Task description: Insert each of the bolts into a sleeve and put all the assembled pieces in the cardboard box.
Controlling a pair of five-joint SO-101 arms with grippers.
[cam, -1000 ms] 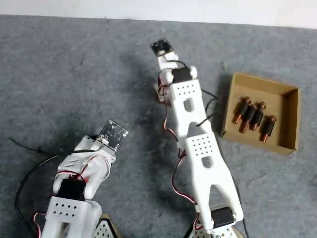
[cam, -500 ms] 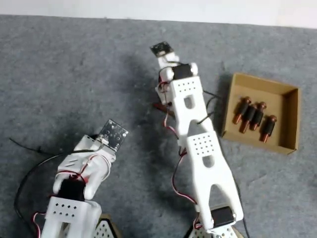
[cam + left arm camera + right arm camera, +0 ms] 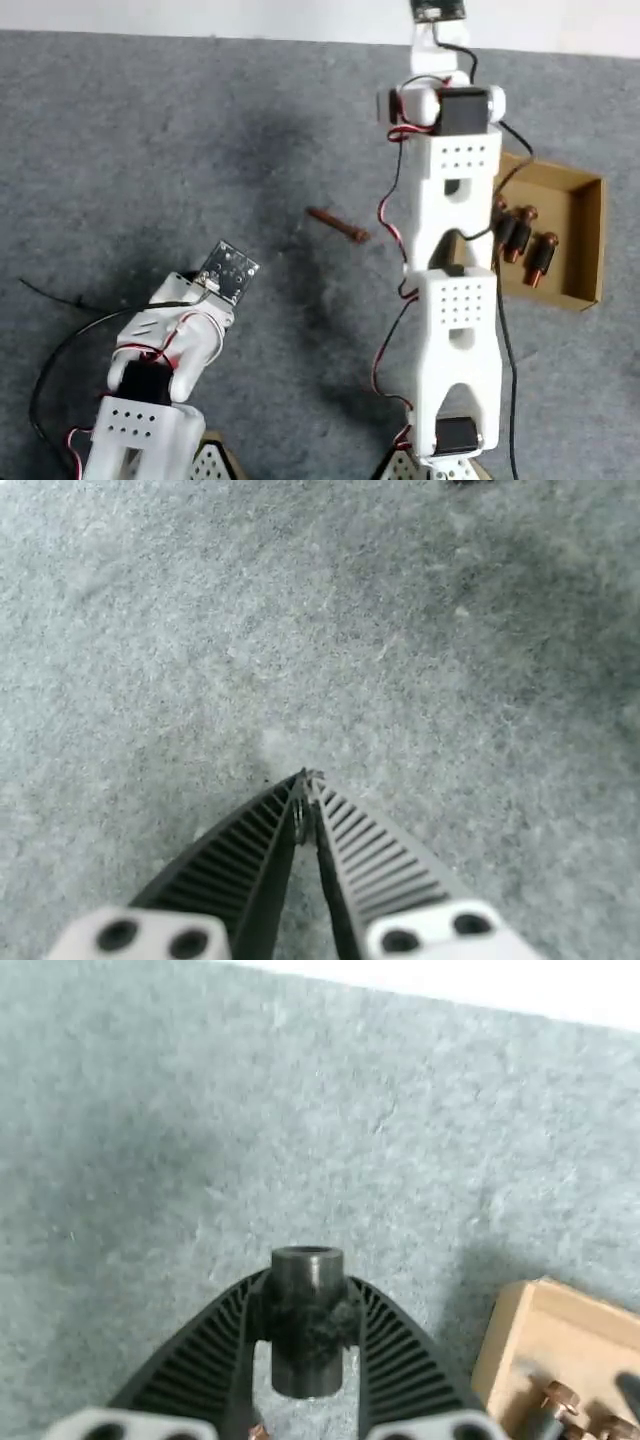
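Inside the cardboard box point(image 3: 570, 215), at the right side of the grey carpet point(image 3: 150, 150): three assembled pieces point(image 3: 515, 232) in sight, each a dark sleeve with a copper bolt end sticking out, lying roughly parallel and close together. Part of the box floor hidden under the right arm point(image 3: 458, 300), so no firm count beyond those three.

One bare bolt point(image 3: 337, 224), copper-coloured, flat on the carpet near the middle, well apart from the box and touching nothing else.

One loose sleeve point(image 3: 306, 1325), black and hollow, clamped in the right gripper point(image 3: 306, 1288): fingers pressed against its two sides, open end poking out past the fingertips. Held above the carpet near the table's far edge, with a corner of the box close by and three copper bolt heads showing in that corner.

Left gripper point(image 3: 306, 780) down by the carpet on the left, fingers pressed together at the tips with nothing between them. Left arm point(image 3: 165, 345) folded low at the near left corner, far from bolt, sleeve and box.

In all: one box, three pieces seen in it, one loose bolt, one gripped sleeve.
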